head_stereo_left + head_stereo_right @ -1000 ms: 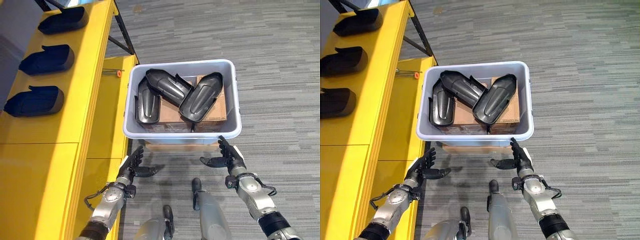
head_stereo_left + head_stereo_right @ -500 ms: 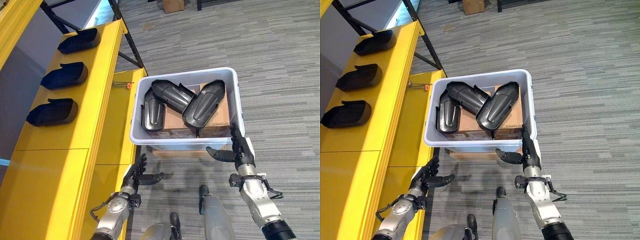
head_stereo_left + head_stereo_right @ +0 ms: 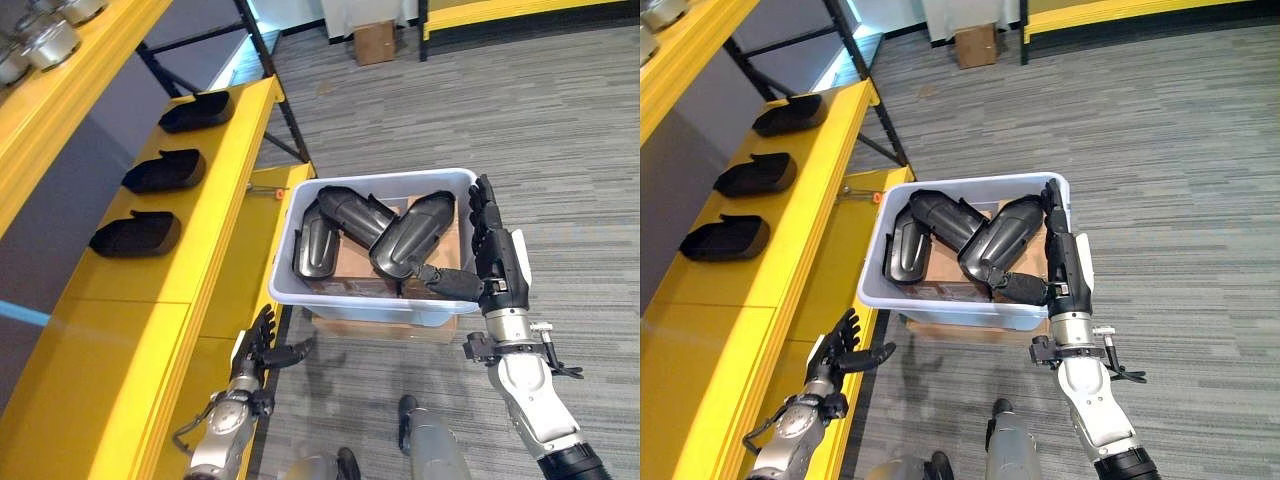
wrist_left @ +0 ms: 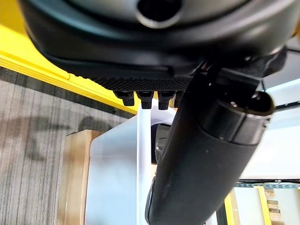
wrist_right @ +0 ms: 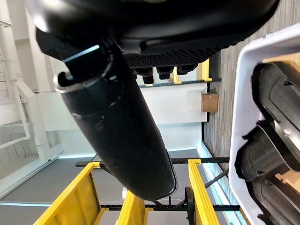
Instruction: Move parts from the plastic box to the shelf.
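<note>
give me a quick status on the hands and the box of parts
Right robot hand open, fingers straight, beside the plastic box. Left robot hand open, low by the yellow shelf. Dark parts in box, ungrasped. Nothing blocking.

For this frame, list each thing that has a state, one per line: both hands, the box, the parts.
Right hand: open, fingers straight, beside the box's right wall.
Left hand: open, low beside the yellow shelf, holding nothing.
White plastic box: open-topped, holds three black parts.
Three black shell parts on the shelf: lying in a row.
</note>
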Robot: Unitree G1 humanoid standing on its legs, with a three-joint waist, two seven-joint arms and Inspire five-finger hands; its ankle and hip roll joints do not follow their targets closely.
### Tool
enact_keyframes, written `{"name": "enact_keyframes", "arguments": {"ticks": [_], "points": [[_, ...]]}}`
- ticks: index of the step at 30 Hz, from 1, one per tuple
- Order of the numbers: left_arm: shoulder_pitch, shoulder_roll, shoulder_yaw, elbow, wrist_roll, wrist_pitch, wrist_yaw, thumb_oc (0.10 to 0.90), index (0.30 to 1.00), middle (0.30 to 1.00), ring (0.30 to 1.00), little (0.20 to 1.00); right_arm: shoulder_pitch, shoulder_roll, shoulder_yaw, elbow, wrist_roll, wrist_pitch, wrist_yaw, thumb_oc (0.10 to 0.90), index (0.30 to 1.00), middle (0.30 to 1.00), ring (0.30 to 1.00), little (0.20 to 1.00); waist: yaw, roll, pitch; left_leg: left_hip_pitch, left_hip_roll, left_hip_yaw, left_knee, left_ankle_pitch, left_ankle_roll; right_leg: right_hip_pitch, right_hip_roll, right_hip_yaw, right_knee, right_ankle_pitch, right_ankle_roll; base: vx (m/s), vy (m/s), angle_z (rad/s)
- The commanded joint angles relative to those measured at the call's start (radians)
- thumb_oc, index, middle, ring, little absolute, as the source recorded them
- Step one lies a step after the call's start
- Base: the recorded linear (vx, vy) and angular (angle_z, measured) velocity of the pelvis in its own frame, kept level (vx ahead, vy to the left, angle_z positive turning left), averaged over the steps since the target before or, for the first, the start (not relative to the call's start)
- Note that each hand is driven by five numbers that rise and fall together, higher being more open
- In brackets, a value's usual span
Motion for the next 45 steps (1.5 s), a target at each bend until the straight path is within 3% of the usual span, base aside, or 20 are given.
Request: {"name": "enact_keyframes", "arguments": {"ticks": [1,3,5,7,12,16,23,29,34,37,40,45], "points": [[-0.037,0.059,0.067,-0.071,0.007,-0.164,0.098,0.9,1.0,1.0,1.0,1.0,-0.134,0.03,0.009,-0.112,-0.049,-0.105,-0.026,0.9,1.0,1.0,1.0,1.0,0.023,-0.024,-0.016,0.019,-0.017,0.005,-0.145,0.1,0.028,0.187,0.015,0.074,-0.169,-0.068,0.055,0.11,0.09,-0.29],[-0.037,0.058,0.072,-0.059,0.004,-0.183,0.106,0.9,1.0,1.0,1.0,1.0,-0.151,0.034,0.02,-0.099,-0.055,-0.099,-0.022,0.9,1.0,1.0,1.0,1.0,0.033,-0.028,-0.018,-0.001,0.001,-0.002,-0.177,0.133,0.014,0.215,0.014,0.077,-0.184,-0.077,0.052,0.12,0.052,-0.35],[-0.041,0.06,0.087,-0.035,-0.005,-0.205,0.083,0.9,1.0,1.0,1.0,1.0,-0.199,0.051,0.051,-0.058,-0.078,-0.086,-0.02,0.9,1.0,1.0,1.0,1.0,0.062,-0.025,-0.026,-0.04,0.078,-0.034,-0.264,0.239,-0.027,0.262,0.023,0.074,-0.184,-0.108,0.037,0.19,0.031,-0.29],[-0.047,0.057,0.089,-0.018,-0.003,-0.208,0.081,0.9,1.0,1.0,1.0,1.0,-0.229,0.066,0.074,-0.027,-0.079,-0.059,-0.025,0.9,1.0,1.0,1.0,1.0,0.072,-0.025,-0.028,-0.042,0.119,-0.052,-0.292,0.279,-0.04,0.28,0.026,0.081,-0.169,-0.126,0.03,0.16,0.03,-0.3],[-0.061,0.041,0.088,0.032,-0.01,-0.217,0.079,0.9,1.0,1.0,1.0,1.0,-0.261,0.076,0.105,0.002,-0.071,0.008,-0.016,0.9,1.0,1.0,1.0,1.0,0.073,-0.022,-0.021,-0.008,0.179,-0.095,-0.358,0.281,-0.054,0.284,0.012,0.117,-0.075,-0.172,0.03,0.21,0.102,-0.24],[-0.058,0.036,0.084,0.045,-0.037,-0.237,0.061,0.9,1.0,1.0,1.0,1.0,-0.24,0.073,0.107,0.003,-0.075,0.023,0.005,0.9,1.0,1.0,1.0,1.0,0.06,-0.016,-0.021,0.016,0.19,-0.094,-0.364,0.272,-0.063,0.28,0.016,0.13,0.003,-0.216,0.027,0.15,0.114,-0.19],[-0.079,0.03,0.065,0.06,-0.03,-0.219,0.041,0.9,1.0,1.0,1.0,1.0,-0.2,0.062,0.101,0.017,-0.078,0.014,0.043,0.9,1.0,1.0,1.0,1.0,0.054,-0.029,-0.042,0.027,0.174,-0.082,-0.304,0.257,-0.067,0.303,0.013,0.101,0.02,-0.232,0.022,0.16,0.082,0.02],[-0.07,0.034,0.038,0.055,-0.013,-0.195,0.017,0.9,1.0,1.0,1.0,1.0,-0.19,0.049,0.082,0.011,-0.101,0.089,-0.026,0.9,1.0,1.0,1.0,1.0,0.072,-0.039,-0.054,0.033,0.111,-0.111,-0.265,0.205,-0.052,0.318,-0.001,0.086,0.0,-0.225,0.032,0.2,0.069,0.04],[-0.082,0.058,0.023,0.001,0.018,-0.173,0.002,0.9,1.0,1.0,1.0,1.0,-0.186,0.06,0.074,0.002,-0.157,0.096,-0.102,0.9,1.0,1.0,1.0,1.0,0.084,-0.051,-0.051,0.027,0.073,-0.118,-0.263,0.175,-0.032,0.31,-0.01,0.083,-0.03,-0.201,0.052,0.11,0.004,0.1],[-0.093,0.069,0.013,-0.023,0.029,-0.158,0.0,0.9,1.0,1.0,1.0,1.0,-0.193,0.065,0.069,-0.001,-0.201,0.1,-0.151,0.9,1.0,1.0,1.0,1.0,0.088,-0.057,-0.047,0.019,0.063,-0.12,-0.258,0.166,-0.023,0.301,-0.013,0.081,-0.034,-0.193,0.056,0.07,-0.045,0.01],[-0.108,0.081,-0.005,-0.053,0.031,-0.131,-0.012,0.9,1.0,1.0,1.0,1.0,-0.213,0.066,0.042,0.001,-0.281,0.144,-0.244,0.9,1.0,1.0,1.0,1.0,0.093,-0.062,-0.036,0.002,0.045,-0.125,-0.244,0.157,-0.013,0.286,-0.01,0.076,-0.039,-0.184,0.054,0.05,-0.048,-0.01],[-0.107,0.08,-0.025,-0.083,0.034,-0.115,-0.037,0.9,1.0,1.0,1.0,1.0,-0.236,0.045,0.016,0.01,-0.32,0.204,-0.253,0.9,1.0,1.0,1.0,1.0,0.097,-0.05,-0.024,-0.015,0.033,-0.129,-0.229,0.159,-0.01,0.278,-0.01,0.074,-0.039,-0.181,0.047,0.05,-0.002,-0.02]]}}
